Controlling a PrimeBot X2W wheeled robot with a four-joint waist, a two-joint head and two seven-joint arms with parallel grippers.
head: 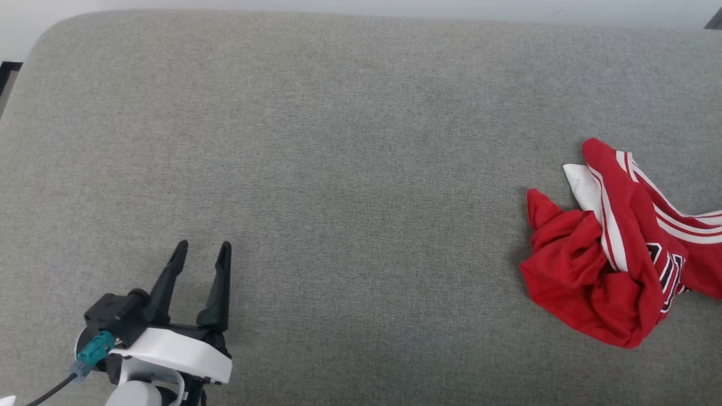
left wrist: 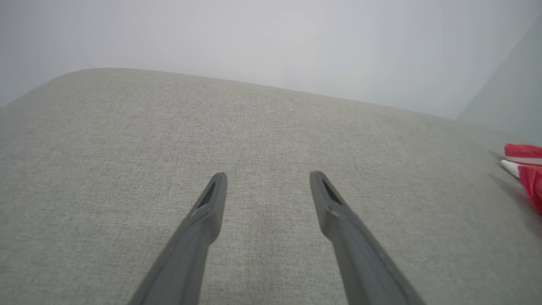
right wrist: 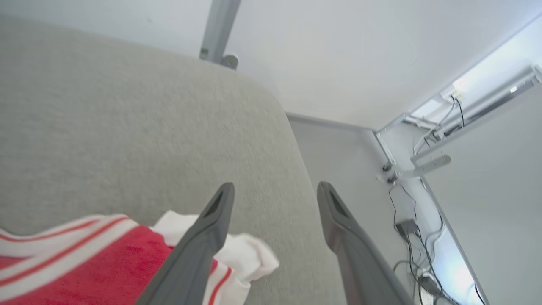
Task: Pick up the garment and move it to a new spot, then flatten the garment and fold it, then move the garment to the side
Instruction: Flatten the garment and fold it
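Note:
The garment (head: 615, 248) is a red jersey with white striped trim and black lettering. It lies crumpled at the right edge of the grey padded surface (head: 350, 158). Over the near left of that surface my left gripper (head: 200, 254) stands open, far from the garment and with nothing between its fingers. From the left wrist view the left gripper (left wrist: 267, 180) points across bare fabric, and a bit of the garment (left wrist: 527, 169) shows at the right edge. My right gripper (right wrist: 275, 192) is open above the surface's edge, its left finger (right wrist: 203, 237) over the garment.
The grey surface has rounded corners and a pale wall behind it. In the right wrist view the floor beside the surface carries cables (right wrist: 410, 237) and a pale metal frame (right wrist: 423, 161), and a grey post (right wrist: 218, 29) stands past the far edge.

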